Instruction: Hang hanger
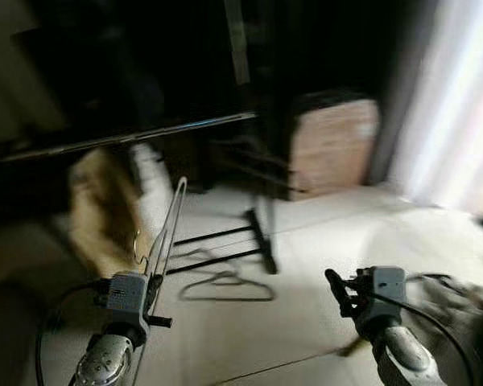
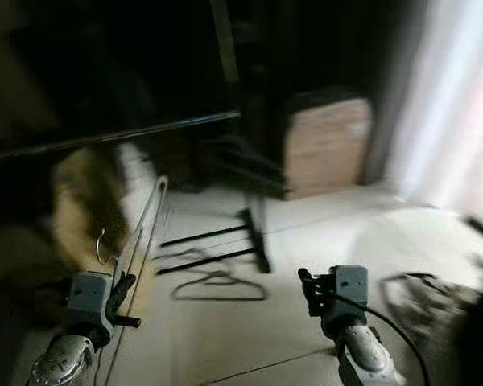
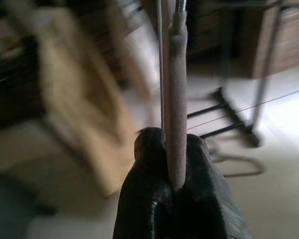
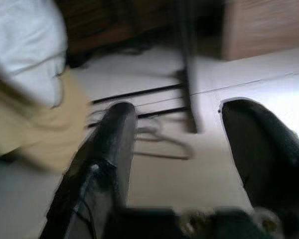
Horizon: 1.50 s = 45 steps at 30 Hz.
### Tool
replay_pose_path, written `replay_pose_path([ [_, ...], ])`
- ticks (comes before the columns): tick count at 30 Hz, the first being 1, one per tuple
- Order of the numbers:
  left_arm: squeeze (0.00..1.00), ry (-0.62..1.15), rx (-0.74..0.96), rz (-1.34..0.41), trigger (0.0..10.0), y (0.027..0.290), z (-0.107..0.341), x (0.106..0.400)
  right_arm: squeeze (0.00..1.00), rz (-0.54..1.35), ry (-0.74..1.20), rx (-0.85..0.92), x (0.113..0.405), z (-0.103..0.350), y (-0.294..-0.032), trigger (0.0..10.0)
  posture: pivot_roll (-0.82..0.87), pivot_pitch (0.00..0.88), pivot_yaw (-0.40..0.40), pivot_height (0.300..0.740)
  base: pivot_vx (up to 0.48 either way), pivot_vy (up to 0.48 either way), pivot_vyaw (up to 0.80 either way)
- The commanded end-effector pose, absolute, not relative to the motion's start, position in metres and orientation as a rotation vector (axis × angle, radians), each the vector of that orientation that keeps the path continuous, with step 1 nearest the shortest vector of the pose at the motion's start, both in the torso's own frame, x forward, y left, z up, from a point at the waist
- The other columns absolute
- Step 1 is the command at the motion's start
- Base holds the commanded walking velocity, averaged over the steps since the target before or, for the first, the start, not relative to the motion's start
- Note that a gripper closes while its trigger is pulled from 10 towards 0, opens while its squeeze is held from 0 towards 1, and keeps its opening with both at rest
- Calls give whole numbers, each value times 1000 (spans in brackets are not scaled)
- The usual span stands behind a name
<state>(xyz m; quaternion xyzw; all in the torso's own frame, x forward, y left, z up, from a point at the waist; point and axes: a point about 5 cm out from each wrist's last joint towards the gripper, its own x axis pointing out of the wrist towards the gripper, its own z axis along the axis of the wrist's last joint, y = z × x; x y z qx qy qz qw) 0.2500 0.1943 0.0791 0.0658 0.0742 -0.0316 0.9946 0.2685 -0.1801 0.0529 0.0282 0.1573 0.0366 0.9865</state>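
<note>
Clothes rail (image 1: 129,138): crossing at upper left, dark space lying open above it. Yellow garment (image 1: 105,211) and white garment (image 1: 151,186) hanging beneath, blocking the left stretch. Rack base bars (image 1: 225,245) and spare hanger (image 1: 225,287) lying on pale floor (image 1: 322,233) below-right. Wooden box (image 1: 332,145) standing right of rail, floor open before it.

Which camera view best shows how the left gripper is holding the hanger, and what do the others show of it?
The left wrist view: the left gripper has its black fingers shut on the hanger, close up. Both eye views show the hanger rising from that gripper, small and blurred. The right wrist view looks along the open right gripper instead.
</note>
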Motion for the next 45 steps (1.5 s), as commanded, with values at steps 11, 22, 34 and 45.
replay_pose_path([
  [11,0,163,97,-136,10000,179,74,254,0,-42,698,22,244,-35,-198,10000,-131,66,66,740,0,0,0],
  [22,0,230,84,-246,10000,167,62,249,0,-225,956,125,189,-80,-197,10000,-118,39,65,740,251,0,0],
  [34,0,231,88,-268,10000,166,63,250,0,-290,1012,164,177,-85,-210,10000,-117,34,71,740,328,0,-404],
  [45,0,231,87,-265,10000,166,64,252,0,-278,1025,154,178,-84,-211,10000,-112,56,68,740,339,0,-193],
])
